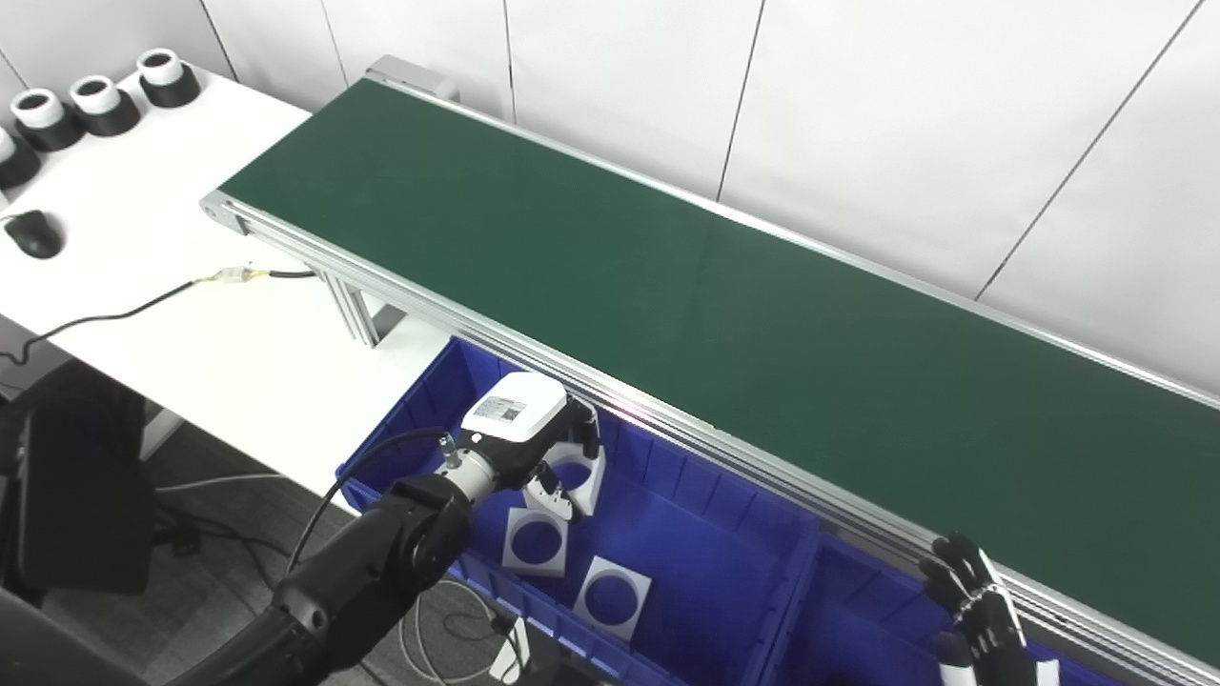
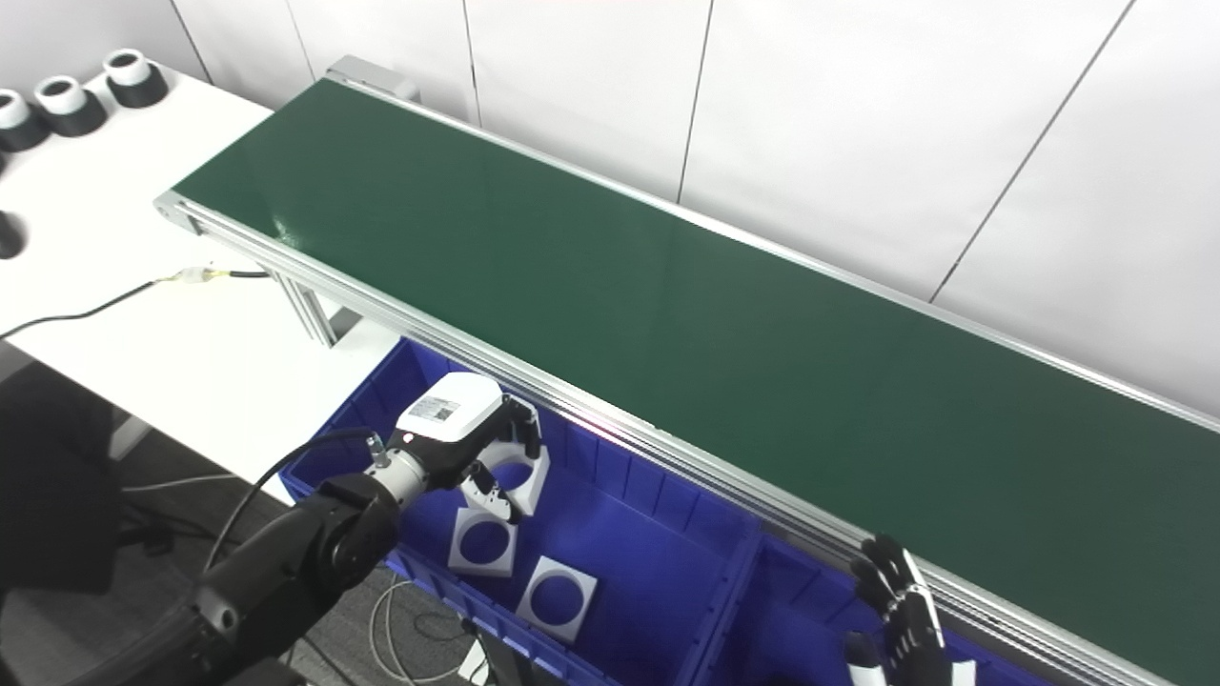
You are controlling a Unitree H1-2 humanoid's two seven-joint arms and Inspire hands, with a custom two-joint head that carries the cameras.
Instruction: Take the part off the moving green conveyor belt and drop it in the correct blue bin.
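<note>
My left hand [image 1: 529, 429] is low over the left blue bin [image 1: 705, 591], with its fingers closed on a white square part with a round hole [image 1: 579, 469]. Two more such white parts [image 1: 536, 541] [image 1: 612, 595] lie flat on that bin's floor just below the hand. The green conveyor belt [image 1: 724, 314] carries no part in view. My right hand [image 1: 977, 610] is at the bottom right, fingers spread and empty, beside the belt's front rail and over the right blue bin [image 1: 858, 619].
The conveyor's aluminium front rail [image 1: 667, 429] runs right above the bins. On the white table [image 1: 191, 314] at left lie a black cable [image 1: 143, 307], a mouse [image 1: 34, 233] and several black-and-white cylinders [image 1: 95, 103] at the far corner.
</note>
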